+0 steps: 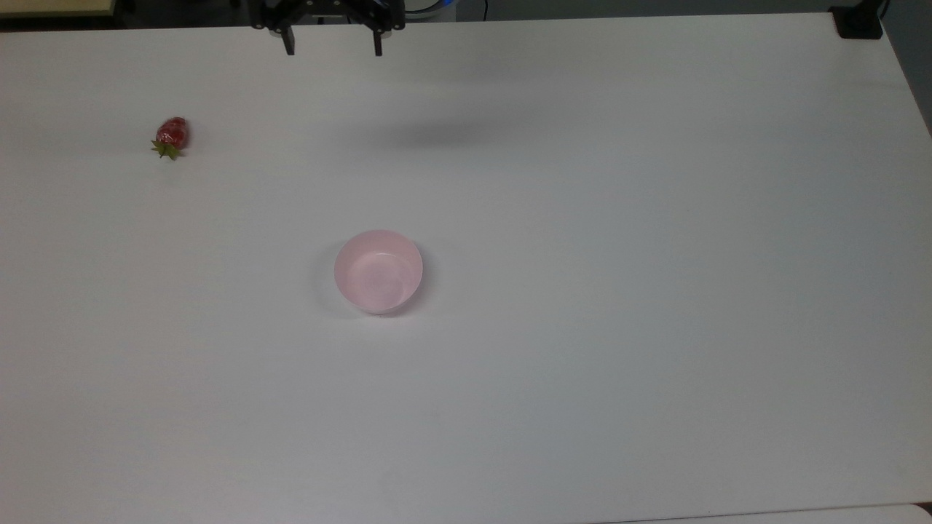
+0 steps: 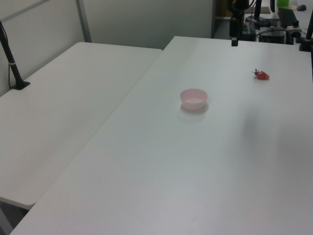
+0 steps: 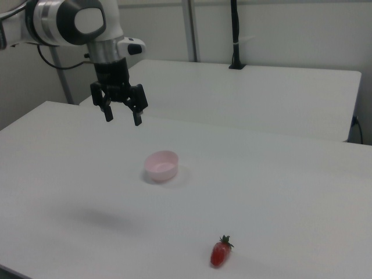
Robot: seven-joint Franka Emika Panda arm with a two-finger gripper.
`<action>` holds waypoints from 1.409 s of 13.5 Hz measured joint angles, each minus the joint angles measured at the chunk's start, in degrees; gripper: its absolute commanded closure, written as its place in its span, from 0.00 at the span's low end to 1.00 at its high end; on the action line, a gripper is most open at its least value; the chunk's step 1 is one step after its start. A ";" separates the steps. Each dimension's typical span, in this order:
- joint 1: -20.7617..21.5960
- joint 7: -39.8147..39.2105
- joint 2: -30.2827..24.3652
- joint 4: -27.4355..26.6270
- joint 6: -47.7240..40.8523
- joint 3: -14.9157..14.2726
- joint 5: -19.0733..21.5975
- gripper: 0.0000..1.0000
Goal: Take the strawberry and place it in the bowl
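The strawberry [image 1: 171, 136] lies on the white table [image 1: 582, 364] at the top view's left, red with green leaves toward the near side. It also appears as the strawberry [image 2: 261, 75] and the strawberry [image 3: 220, 253]. The pale pink bowl [image 1: 378, 271] stands upright near the table's middle, with nothing in it; it shows too as the bowl [image 2: 194, 98] and the bowl [image 3: 161, 165]. My gripper [image 1: 333, 47] hangs high over the table's far edge, open and holding nothing, well apart from both. In the right view the gripper [image 3: 122, 118] hovers above and to the left of the bowl.
A second white table [image 3: 261, 93] stands alongside, with a black clamp post [image 3: 235, 35] on it. Another black clamp [image 1: 858, 22] sits at the top view's far right corner. Cables and equipment [image 2: 274, 24] lie beyond the table's far end in the left view.
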 measured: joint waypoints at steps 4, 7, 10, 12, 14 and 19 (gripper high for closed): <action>-1.55 0.00 0.22 -0.01 0.00 0.13 0.00 0.00; -1.67 0.00 0.22 0.01 0.00 0.14 0.00 0.00; -1.76 0.00 0.23 0.07 0.07 0.14 0.00 0.00; -1.76 0.00 0.24 0.08 0.88 0.14 0.00 0.00; -1.91 0.01 0.23 0.33 1.51 0.09 -0.01 0.00; -2.01 0.01 0.23 1.05 1.51 -0.21 -0.01 0.00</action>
